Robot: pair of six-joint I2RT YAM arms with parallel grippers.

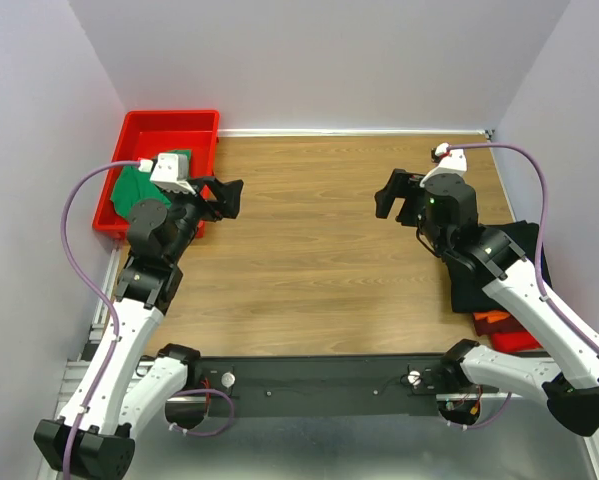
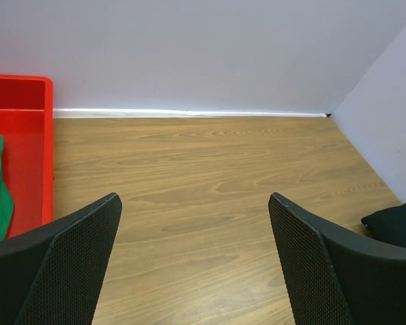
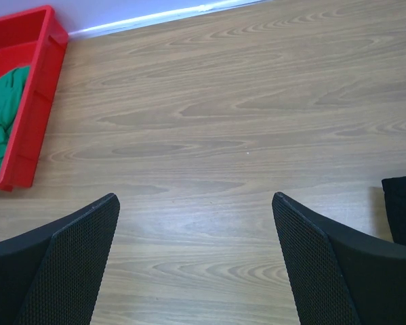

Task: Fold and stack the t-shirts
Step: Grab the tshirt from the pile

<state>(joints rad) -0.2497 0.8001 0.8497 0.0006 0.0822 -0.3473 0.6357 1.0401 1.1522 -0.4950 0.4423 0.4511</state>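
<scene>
Top external view: left claw (image 1: 230, 196) and right claw (image 1: 387, 194) gape wide, holding nothing.
Smooth grained table (image 1: 309, 260) between; rigid red tray (image 1: 174, 115) upper left, soft folded shirts (image 1: 519, 250) right edge.

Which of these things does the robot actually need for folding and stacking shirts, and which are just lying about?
Part of the job:
- green t-shirt, crumpled
- folded black shirt, atop orange and red ones

Just there:
- red tray, holding the green shirt
- wooden table
</scene>
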